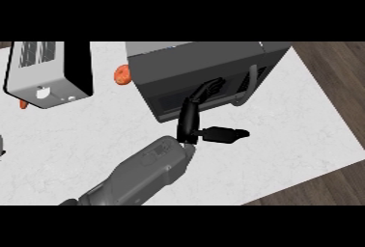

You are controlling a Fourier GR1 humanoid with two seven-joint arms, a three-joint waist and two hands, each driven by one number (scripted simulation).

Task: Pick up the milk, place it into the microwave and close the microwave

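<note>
The dark grey microwave (206, 67) stands at the back of the white counter, its door lying flush against the body, with the curved grey handle (251, 84) on the right side. My left hand (191, 120) reaches up from the lower middle. Its straight fingers (208, 91) rest against the door front just left of the handle, and the thumb (227, 134) sticks out to the right. The hand is open and holds nothing. No milk shows anywhere in view. My right hand does not show.
A black and white boxy appliance (46, 72) stands at the back left. One orange item (122, 75) lies between it and the microwave, another (23, 103) peeks out at its lower left. Wooden floor (335, 67) lies beyond the counter's right edge.
</note>
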